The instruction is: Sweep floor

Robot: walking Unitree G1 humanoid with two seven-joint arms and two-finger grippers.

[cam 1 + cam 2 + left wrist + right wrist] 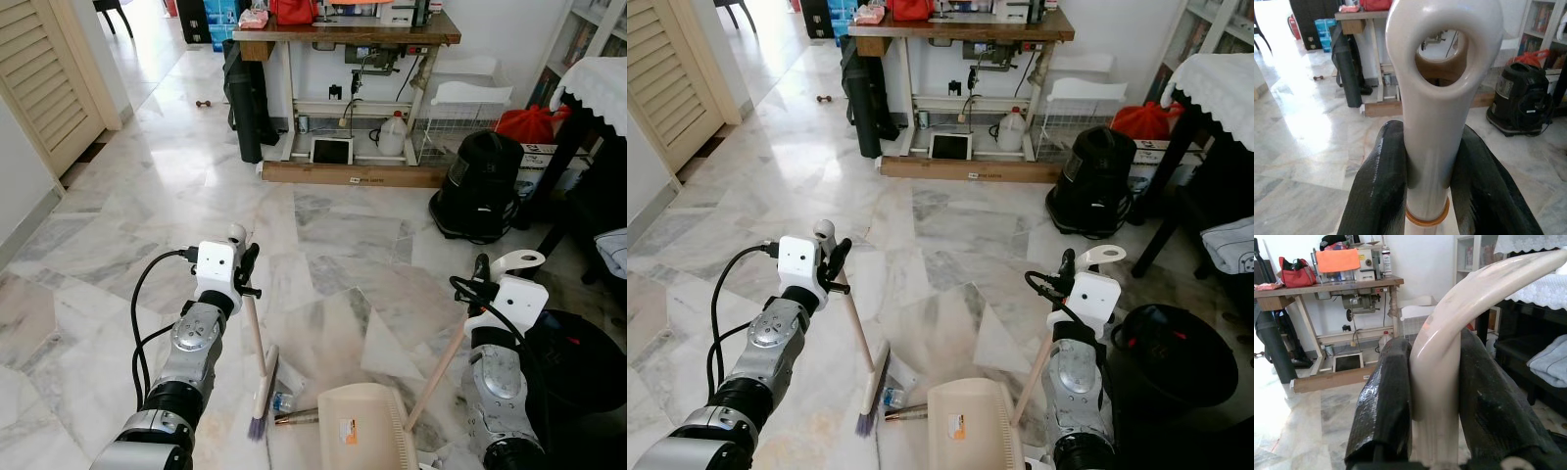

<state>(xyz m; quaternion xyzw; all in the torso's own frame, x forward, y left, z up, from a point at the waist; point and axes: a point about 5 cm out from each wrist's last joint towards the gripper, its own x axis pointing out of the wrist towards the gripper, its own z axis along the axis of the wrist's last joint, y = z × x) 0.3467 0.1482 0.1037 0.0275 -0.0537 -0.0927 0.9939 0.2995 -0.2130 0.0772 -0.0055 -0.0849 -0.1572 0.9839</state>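
Item 1, my left gripper (245,266): both black fingers (1376,186) closed tight on the top of the broom handle (1437,122), just under its hanging eye; no gap either side of the shaft. Item 2, broom (261,377): shaft runs down and away from my left fingers at a slight tilt, bristle head (258,425) on the marble floor (147,196), well below the grip. Item 3, my right gripper (1066,272): fingers (1386,401) clamped on the cream dustpan handle (1442,357) at its curved upper end, also fully shut on it. Item 4, dustpan (358,423): pan flat on floor below my right fingers, mouth toward the bristles. Item 5, debris: a small bottle-like bit (283,400) and a thin brown stick-like piece (296,417) lying btwn bristle head and pan lip; can't ID them better. Item 6, background: black vacuum (480,186) and sewing table (348,34), well beyond both grippers. Handling note, my judgement: step in hand is drawing debris into pan. Keep right fingers steady so lip stays flush w/ floor; swing left grip in a short low stroke toward the pan, bristles pressed lightly, no flicking. Grip is high on shaft, so leverage is poor; go slow or the head may skip over the bottle bit.
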